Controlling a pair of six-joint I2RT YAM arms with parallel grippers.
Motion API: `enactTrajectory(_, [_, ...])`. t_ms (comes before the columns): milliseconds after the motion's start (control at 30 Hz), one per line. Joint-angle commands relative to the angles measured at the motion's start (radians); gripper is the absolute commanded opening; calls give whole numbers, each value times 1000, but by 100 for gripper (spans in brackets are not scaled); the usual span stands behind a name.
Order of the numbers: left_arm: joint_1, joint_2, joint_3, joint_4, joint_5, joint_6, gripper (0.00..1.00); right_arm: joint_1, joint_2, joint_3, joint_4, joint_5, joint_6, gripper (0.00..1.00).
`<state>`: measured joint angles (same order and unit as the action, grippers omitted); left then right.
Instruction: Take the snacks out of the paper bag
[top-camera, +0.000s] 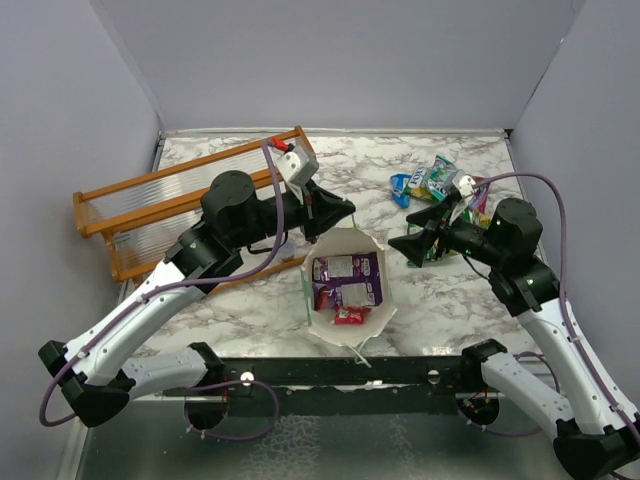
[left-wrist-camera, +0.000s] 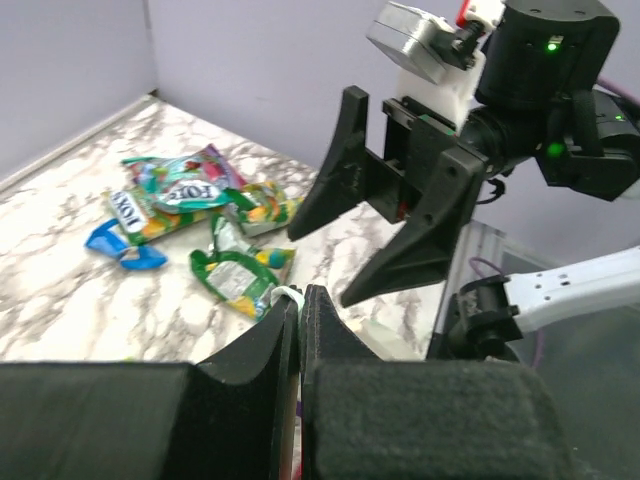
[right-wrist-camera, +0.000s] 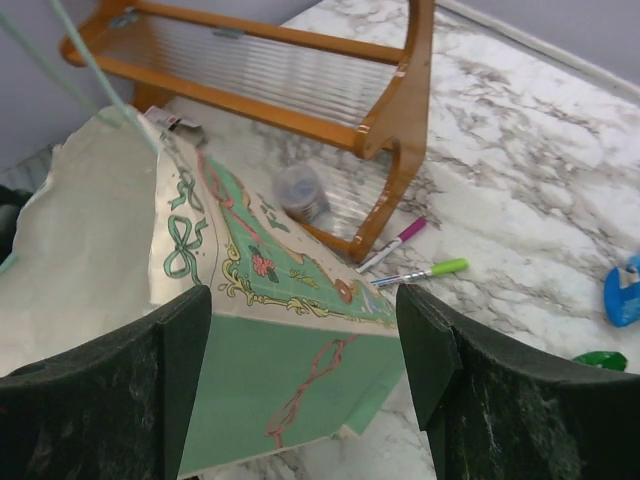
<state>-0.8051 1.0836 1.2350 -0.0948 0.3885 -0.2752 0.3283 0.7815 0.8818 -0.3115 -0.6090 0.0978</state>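
On the marble tabletop (top-camera: 470, 300) the mint-green paper bag (right-wrist-camera: 290, 385) is stood open between the arms. Purple and red snacks (top-camera: 345, 280) are seen inside, and more packets (top-camera: 437, 180) are piled beyond the right pincer (top-camera: 420, 243), which is spread wide. The left pincer (left-wrist-camera: 301, 305) is clenched on a white string handle (left-wrist-camera: 287, 295).

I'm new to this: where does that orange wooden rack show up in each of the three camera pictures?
Top external: the wooden rack stands at the left side, on the marble table.
Left wrist: not in it.
Right wrist: it runs across the top.
Shared landmark: the blue packet, seen in all three.
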Motion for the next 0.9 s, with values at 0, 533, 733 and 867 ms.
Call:
enactTrajectory(0, [0, -57, 62, -112, -144, 104, 0, 6, 3, -2, 9, -154, -19, 75])
enactTrajectory(533, [-1, -101, 172, -302, -312, 215, 0, 45, 69, 49, 40, -301, -1, 73])
enactTrajectory(733, [-1, -103, 94, -230, -146, 161, 0, 168, 106, 94, -9, -217, -42, 72])
enactTrajectory(867, [-1, -70, 14, -128, -28, 91, 0, 190, 117, 110, -27, -194, -40, 69])
